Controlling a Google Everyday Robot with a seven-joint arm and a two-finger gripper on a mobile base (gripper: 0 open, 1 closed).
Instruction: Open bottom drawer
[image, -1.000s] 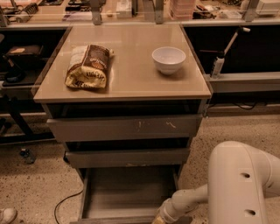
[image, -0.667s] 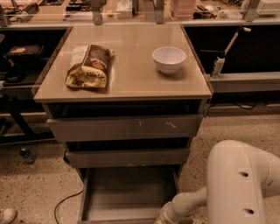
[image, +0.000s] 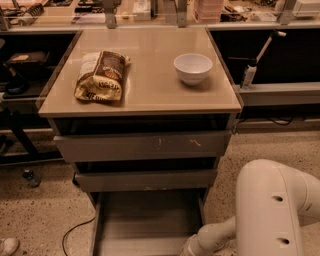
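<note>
Gripper at the very bottom edge, mostly cut off, at the right front corner of the bottom drawer; open or closed, cannot tell. Bulky white arm to its right, over speckled floor. Bottom drawer pulled well out toward the camera, showing a shallow grey tray inside, its front hidden below the edge. Dark cable on the floor just left of it. Above, middle drawer, then top drawer with pale scratches on its front. On the tabletop, crumpled bag lying at left and white bowl upright at right, well apart. Cluttered bench behind.
</note>
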